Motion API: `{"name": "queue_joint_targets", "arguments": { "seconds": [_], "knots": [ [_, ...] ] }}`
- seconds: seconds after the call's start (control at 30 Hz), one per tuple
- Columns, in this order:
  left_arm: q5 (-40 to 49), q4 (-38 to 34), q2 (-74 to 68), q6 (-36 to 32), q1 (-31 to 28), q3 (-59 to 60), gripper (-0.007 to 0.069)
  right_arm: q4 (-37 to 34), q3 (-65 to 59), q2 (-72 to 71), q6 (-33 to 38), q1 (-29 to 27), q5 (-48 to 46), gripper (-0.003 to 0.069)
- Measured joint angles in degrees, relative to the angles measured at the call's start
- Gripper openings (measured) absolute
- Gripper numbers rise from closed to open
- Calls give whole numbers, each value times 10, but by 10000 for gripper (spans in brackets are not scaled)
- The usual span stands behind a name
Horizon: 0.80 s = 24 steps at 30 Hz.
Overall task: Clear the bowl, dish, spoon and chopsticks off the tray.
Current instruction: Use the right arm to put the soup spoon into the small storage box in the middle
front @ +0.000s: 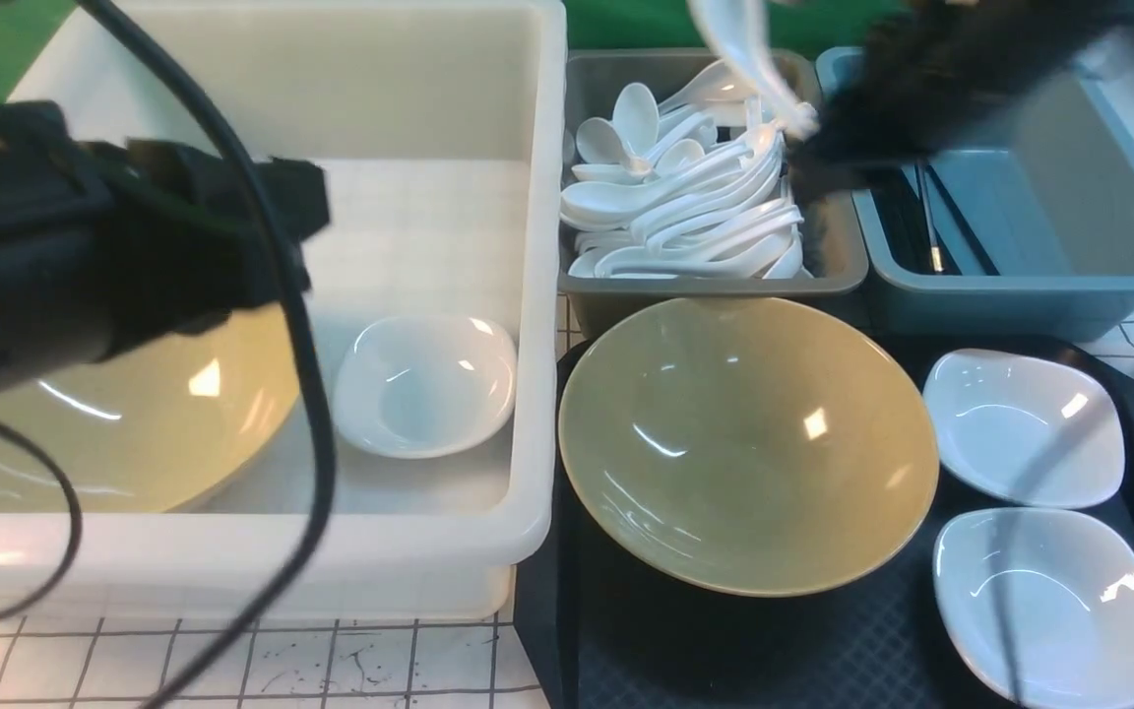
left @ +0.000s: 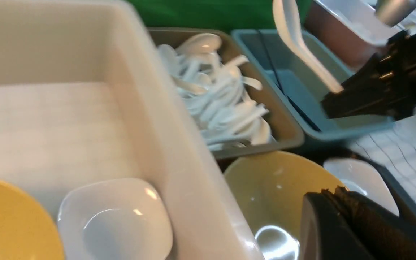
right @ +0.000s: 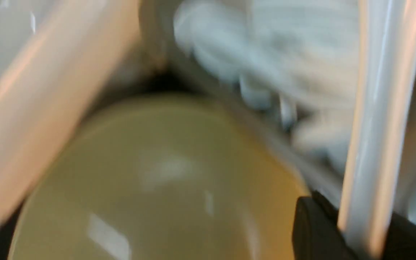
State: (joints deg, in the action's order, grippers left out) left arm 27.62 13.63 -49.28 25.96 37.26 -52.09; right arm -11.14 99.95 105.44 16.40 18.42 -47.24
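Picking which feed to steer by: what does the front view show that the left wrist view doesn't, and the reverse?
Front only: the nearer small white squarish ceramic dish on the black diamond-textured tray. Left wrist only: a brownish container behind the blue plastic bin. Both: the glossy white soup spoon gripped by the right pincer, the olive-yellow conical bowl, the grey bin of spoons.

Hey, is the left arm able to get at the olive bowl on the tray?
Probably yes. The bowl lies uncovered on the tray beside the white tub under the left arm, and the right fingers hold a spoon away over the bins. The left fingers are shut and must open first.
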Motion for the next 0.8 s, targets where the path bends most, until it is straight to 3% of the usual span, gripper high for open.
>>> {"name": "queue_joint_targets", "arguments": {
  "seconds": [0.27,0.6,0.67,0.8],
  "knots": [
    [11,6,0,21,-3,0,-1,46,241,229,-10,2,23,152],
    [21,-39,0,-61,-3,0,-1,108,283,285,-77,2,16,487],
    [21,-53,0,-78,-3,0,-1,111,291,280,-83,2,-3,536],
    [19,-90,0,-128,-3,0,-1,111,315,252,-88,2,-86,563]
  ]
}}
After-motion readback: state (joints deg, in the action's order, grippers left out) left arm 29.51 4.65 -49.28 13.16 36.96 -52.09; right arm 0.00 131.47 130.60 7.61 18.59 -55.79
